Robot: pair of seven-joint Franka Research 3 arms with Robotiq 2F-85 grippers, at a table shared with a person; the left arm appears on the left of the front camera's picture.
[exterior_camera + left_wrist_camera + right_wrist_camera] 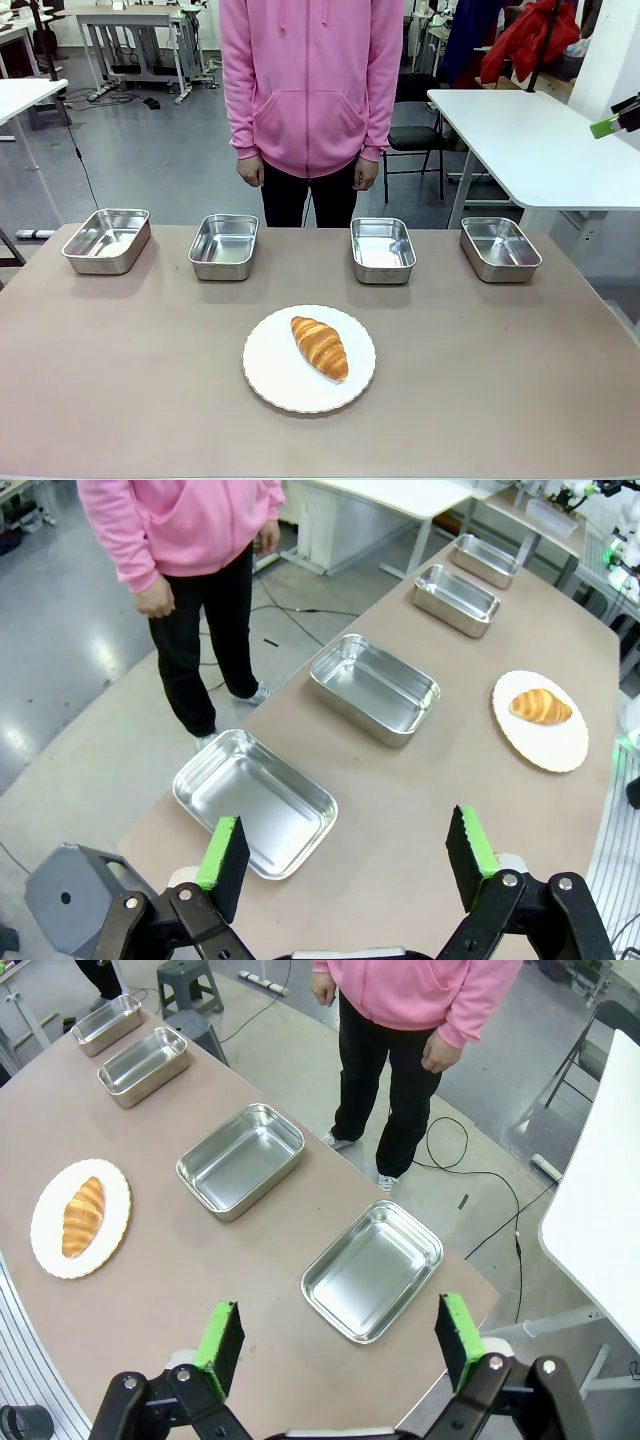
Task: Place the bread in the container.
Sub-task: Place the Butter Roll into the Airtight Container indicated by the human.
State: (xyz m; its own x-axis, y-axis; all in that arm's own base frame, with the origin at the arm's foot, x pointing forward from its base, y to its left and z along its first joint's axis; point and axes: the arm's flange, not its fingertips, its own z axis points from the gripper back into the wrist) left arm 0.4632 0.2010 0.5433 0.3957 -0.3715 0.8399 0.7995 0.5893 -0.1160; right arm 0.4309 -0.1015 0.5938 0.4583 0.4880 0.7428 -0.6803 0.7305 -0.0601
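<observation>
Well away from the bread [320, 346], left gripper [345, 828] and right gripper [338, 1312] gape empty.

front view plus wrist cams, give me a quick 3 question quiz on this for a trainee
1. True or false: the bread lies on the white plate.
2. How many steel containers stand in the row along the far side?
3. The left gripper is: A open and empty, B shut on the bread, C shut and empty.

Key: 1 true; 2 four; 3 A.
</observation>
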